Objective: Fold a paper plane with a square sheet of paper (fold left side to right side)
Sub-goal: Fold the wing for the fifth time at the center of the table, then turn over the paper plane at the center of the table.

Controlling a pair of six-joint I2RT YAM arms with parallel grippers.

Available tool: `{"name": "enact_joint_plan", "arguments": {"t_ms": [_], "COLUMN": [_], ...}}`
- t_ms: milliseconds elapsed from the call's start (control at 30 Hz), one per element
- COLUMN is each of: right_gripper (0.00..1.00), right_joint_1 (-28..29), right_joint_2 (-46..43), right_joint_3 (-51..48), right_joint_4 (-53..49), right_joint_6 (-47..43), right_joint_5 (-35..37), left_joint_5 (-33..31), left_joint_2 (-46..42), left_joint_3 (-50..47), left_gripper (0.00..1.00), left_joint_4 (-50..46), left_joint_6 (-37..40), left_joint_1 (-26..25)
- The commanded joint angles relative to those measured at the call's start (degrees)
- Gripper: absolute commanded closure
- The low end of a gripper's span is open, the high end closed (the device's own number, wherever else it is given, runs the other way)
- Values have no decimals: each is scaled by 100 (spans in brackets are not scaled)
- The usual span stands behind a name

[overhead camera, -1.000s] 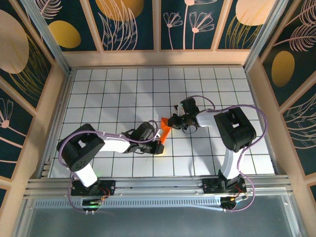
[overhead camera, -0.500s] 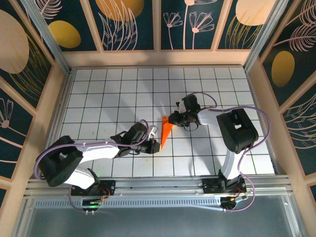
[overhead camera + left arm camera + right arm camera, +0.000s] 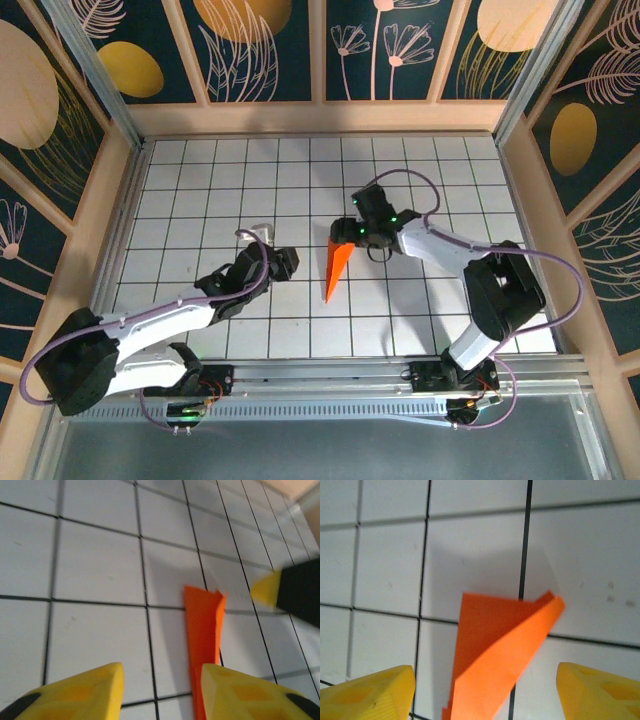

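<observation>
On table [image 3: 200,190]: paper plane [image 3: 337,266] free | left pincer [image 3: 161,672], right pincer [image 3: 486,672] parted

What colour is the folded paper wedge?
The slim folded paper wedge is bright orange, clearest in the right wrist view.

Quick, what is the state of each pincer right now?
Left pincer: open, holding nothing.
Right pincer: open, not gripping the paper plane.
</observation>
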Motion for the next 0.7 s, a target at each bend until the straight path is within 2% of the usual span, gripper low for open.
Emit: {"name": "enact_joint_plan", "arguments": {"t_ms": [0,133,300,567,667], "right_gripper": [22,21,23,38,49], "right_joint_1": [376,770,1034,1053,1049], "right_joint_2": [350,1048,1514,1488,1428], "right_joint_3": [386,990,1332,1236,1191], "right_joint_4": [-825,-1361,-1473,-1583,-1577], "right_joint_6": [640,923,1038,1159,1171], "right_joint_5": [1052,1558,1721,1863,1832], "left_joint_5": [-994,-1103,-1180,-1178,-1167], "left_joint_2": [-203,-228,-223,-201,-150], "left_joint_3": [-215,-256,-277,-294,-267], "left_gripper": [50,47,46,45,45], "left_joint_4": [-197,-304,-416,-399,-390], "left_joint_6": [-144,-2,62,118,123], "left_joint_1": [44,50,52,51,51]}}
